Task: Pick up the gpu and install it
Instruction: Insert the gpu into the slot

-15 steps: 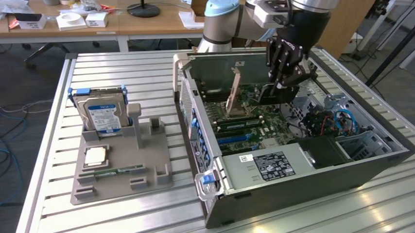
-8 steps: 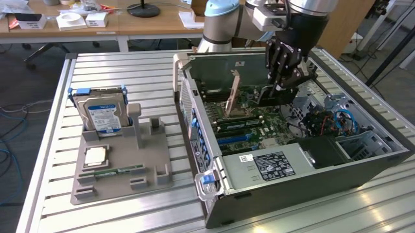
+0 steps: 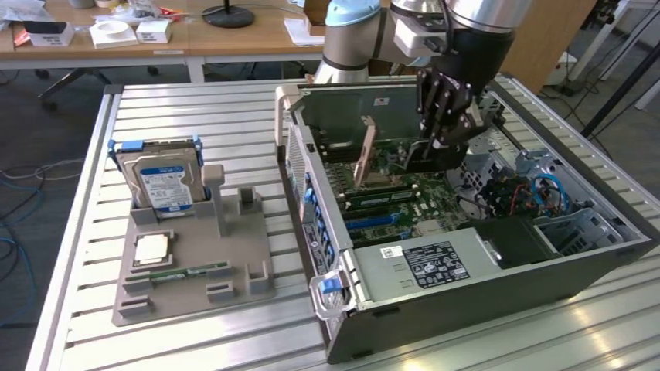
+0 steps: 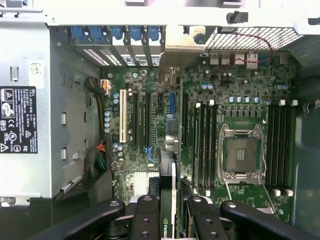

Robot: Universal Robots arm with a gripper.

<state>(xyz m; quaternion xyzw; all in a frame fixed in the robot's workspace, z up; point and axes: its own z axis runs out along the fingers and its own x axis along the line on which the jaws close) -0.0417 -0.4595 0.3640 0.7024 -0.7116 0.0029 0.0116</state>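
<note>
The gpu point(image 4: 168, 225) is a thin black card seen edge-on in the wrist view, with a green-lettered label on it. My gripper point(image 4: 171, 201) is shut on it, one black finger point(image 4: 145, 215) on each side. In the exterior view my gripper point(image 3: 438, 145) reaches straight down into the open computer case point(image 3: 341, 232), with the dark gpu point(image 3: 425, 158) below it, just above the green motherboard point(image 3: 413, 197). Beneath the card lie the expansion slots point(image 4: 150, 120). I cannot tell whether the card's lower edge touches a slot.
A thin tan plate point(image 3: 364, 154) stands upright in the case beside my gripper. The power supply point(image 3: 433, 263) fills the case's near end. A grey holder point(image 3: 191, 267) on the exterior view's left carries a hard drive point(image 3: 165, 182), a processor chip point(image 3: 151, 247) and a memory stick point(image 3: 191, 272).
</note>
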